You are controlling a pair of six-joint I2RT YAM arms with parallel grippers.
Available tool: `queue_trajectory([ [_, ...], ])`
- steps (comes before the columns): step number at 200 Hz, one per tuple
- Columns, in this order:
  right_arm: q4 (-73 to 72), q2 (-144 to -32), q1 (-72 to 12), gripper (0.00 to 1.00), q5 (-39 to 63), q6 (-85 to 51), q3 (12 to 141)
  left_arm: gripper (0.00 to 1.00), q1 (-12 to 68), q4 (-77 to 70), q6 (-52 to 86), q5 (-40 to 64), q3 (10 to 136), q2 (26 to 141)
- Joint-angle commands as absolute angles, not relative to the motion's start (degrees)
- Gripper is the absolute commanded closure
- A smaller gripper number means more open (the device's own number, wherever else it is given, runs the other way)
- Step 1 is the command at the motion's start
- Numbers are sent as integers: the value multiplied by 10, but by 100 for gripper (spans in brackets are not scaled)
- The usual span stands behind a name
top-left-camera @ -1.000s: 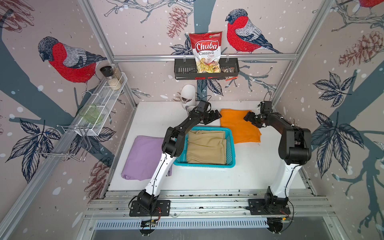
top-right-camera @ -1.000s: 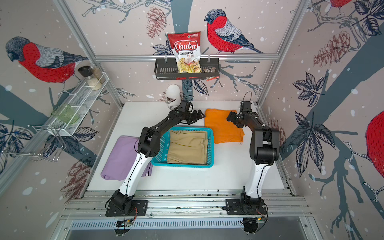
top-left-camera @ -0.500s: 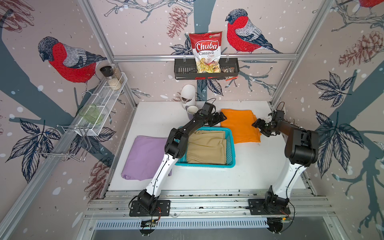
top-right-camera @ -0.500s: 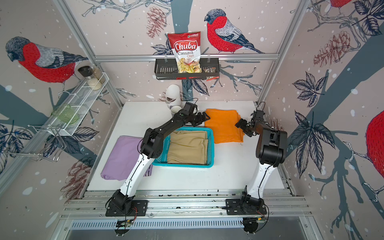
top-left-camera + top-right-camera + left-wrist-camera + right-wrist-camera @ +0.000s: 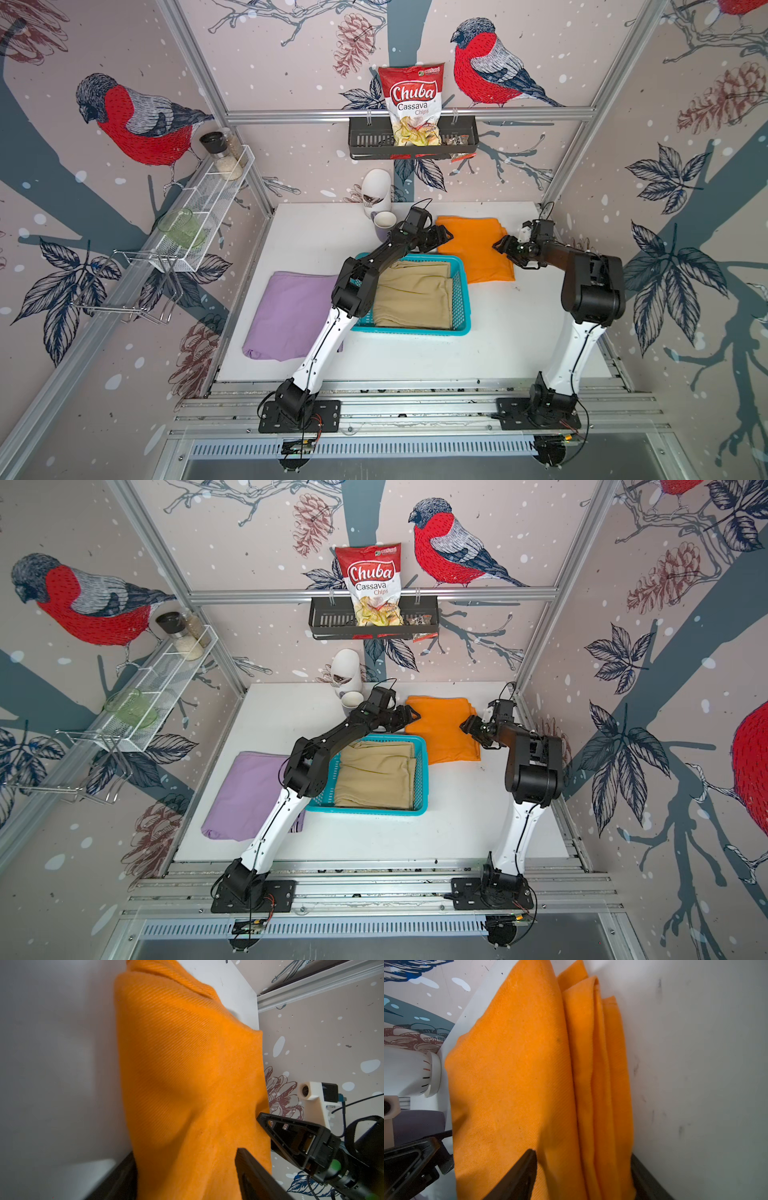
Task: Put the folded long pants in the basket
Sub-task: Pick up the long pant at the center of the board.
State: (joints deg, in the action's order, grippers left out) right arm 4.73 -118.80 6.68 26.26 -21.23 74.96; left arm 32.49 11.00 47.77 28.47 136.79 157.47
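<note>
The orange folded long pants [image 5: 473, 249] [image 5: 440, 729] lie flat on the white table just behind and to the right of the turquoise basket [image 5: 415, 331]. My left gripper [image 5: 442, 237] [image 5: 187, 1167] is at their left edge and my right gripper [image 5: 500, 249] [image 5: 582, 1163] at their right edge. In both wrist views the orange cloth [image 5: 187, 1064] [image 5: 519, 1074] fills the gap between the fingers, and each gripper is still closing on it. Tan pants [image 5: 415, 295] lie in the basket. Lilac pants [image 5: 291, 316] lie left of it, partly behind my left arm.
A stack of white cups [image 5: 376, 195] and a mug [image 5: 384, 220] stand close behind my left gripper. A black rack [image 5: 365, 141] with a chips bag hangs on the back wall, and a white wire shelf [image 5: 208, 208] on the left wall. The right wall is close to my right arm.
My right gripper has swung from the pants' far corner to their right edge; the left has shifted right onto their left edge. Both sets of jaws have narrowed onto the cloth.
</note>
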Motion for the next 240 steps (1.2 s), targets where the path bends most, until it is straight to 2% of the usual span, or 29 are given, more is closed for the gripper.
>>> queue_trajectory([
  [1, 84, -1202, 54, 41, 285, -242, 745, 40, 330, 162, 484, 285, 1369, 1590],
  [12, 79, -1205, 54, 50, 287, -249, 745, 51, 330, 163, 484, 285, 1369, 1592],
  [25, 73, -1208, 54, 63, 292, -255, 744, 71, 330, 163, 483, 287, 1369, 1594],
  [50, 68, -1209, 54, 87, 299, -259, 745, 100, 328, 159, 486, 290, 1373, 1596],
  [100, 70, -1193, 53, 100, 300, -266, 758, 100, 321, 135, 508, 311, 1415, 1600],
  [240, 133, -1141, 52, 100, 301, -275, 906, 100, 303, 71, 528, 305, 1478, 1509],
])
